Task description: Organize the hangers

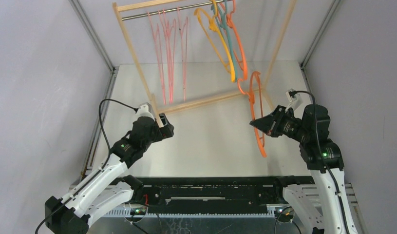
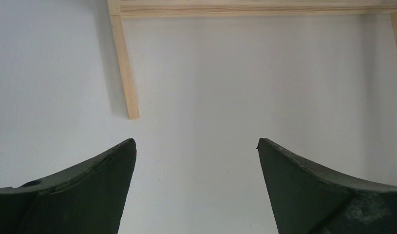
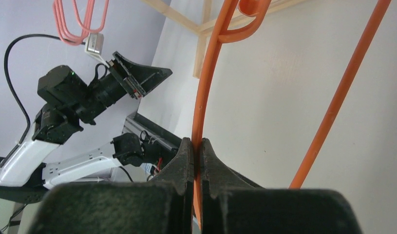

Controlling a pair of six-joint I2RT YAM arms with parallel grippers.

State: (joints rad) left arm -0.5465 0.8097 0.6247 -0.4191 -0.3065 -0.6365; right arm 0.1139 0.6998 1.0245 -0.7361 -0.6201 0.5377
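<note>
White worktop (image 1: 206, 146), grey walls (image 1: 40, 73). Beside rack (image 1: 138, 63), right end effector (image 1: 252, 124) pinches orange hanger (image 3: 199, 97); left end effector (image 1: 169, 130) gapes, empty.

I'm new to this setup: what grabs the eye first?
An orange hanger hangs right of centre, pinched in the shut right gripper. Behind it, the wooden rack carries pale pink hangers on the left of its rod and yellow, teal and orange hangers on the right. The left gripper gapes open, empty.
</note>
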